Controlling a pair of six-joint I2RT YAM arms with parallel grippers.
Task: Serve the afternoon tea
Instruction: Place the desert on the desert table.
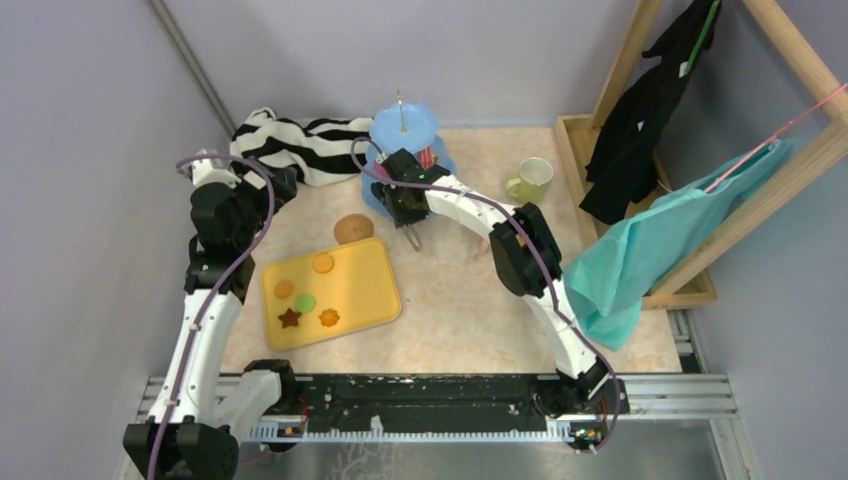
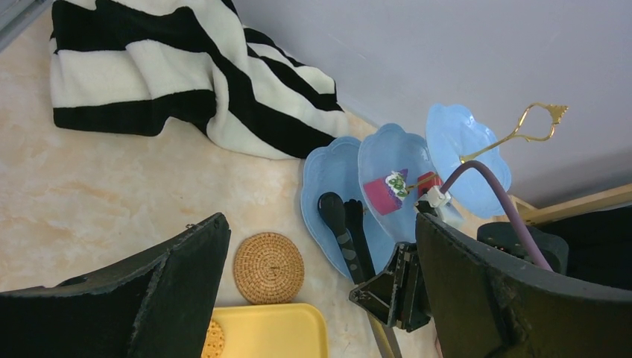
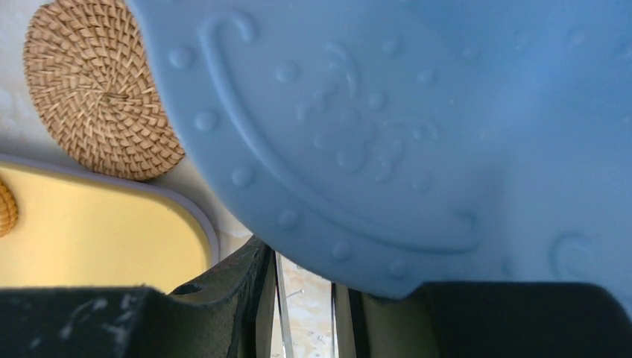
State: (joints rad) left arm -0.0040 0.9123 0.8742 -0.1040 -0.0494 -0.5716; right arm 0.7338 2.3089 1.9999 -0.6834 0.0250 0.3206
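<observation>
Where tongs [image 2: 343, 231] rest, light-blue three-tier stand [image 2: 320, 186], scalloped plates [image 2: 387, 158], gold loop [image 2: 555, 114]

Light-blue three-tier stand [image 1: 412, 122] upright at far side, cake slice [image 2: 387, 192] laid on middle tier. Five cookies [image 1: 305, 301] spread on yellow tray [image 1: 375, 290]. Woven coaster [image 1: 353, 228] between tray, stand. Yellow-green cup [image 1: 531, 180] upright, right of stand.
</observation>
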